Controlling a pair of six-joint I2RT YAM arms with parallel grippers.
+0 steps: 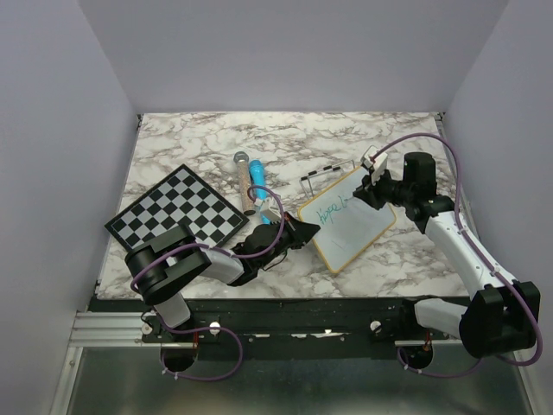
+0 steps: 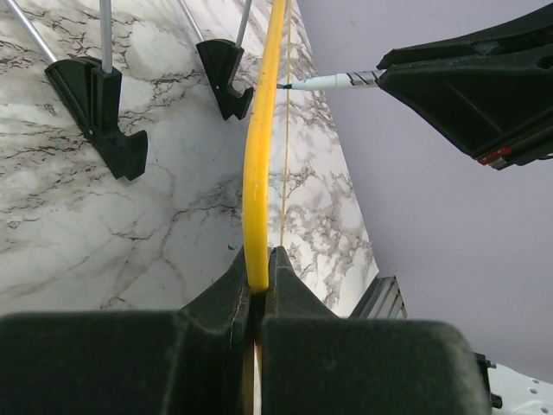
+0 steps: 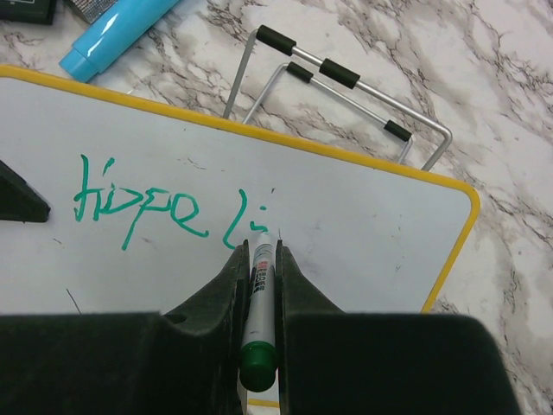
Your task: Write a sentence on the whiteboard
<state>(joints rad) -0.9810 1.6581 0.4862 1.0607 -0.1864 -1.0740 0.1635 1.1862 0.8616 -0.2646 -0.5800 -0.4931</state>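
The whiteboard (image 1: 356, 226), white with a yellow-looking frame, lies tilted right of the table's middle. My left gripper (image 1: 302, 232) is shut on its near-left edge; the left wrist view shows the frame (image 2: 259, 156) pinched between the jaws (image 2: 257, 281). My right gripper (image 1: 369, 192) is shut on a green-capped marker (image 3: 260, 298), whose tip touches the board (image 3: 371, 233). The sentence (image 3: 143, 207) is in green and reads "Hope li", ending just left of the tip. From the left wrist view the marker (image 2: 333, 82) meets the board edge-on.
A black-and-white chessboard (image 1: 177, 216) lies at the left. A blue marker-like object (image 1: 257, 177) and a grey-tipped wooden stick (image 1: 242, 164) lie behind the left gripper. A wire stand with black feet (image 3: 346, 82) sits behind the board. The table's right edge is close to the right arm.
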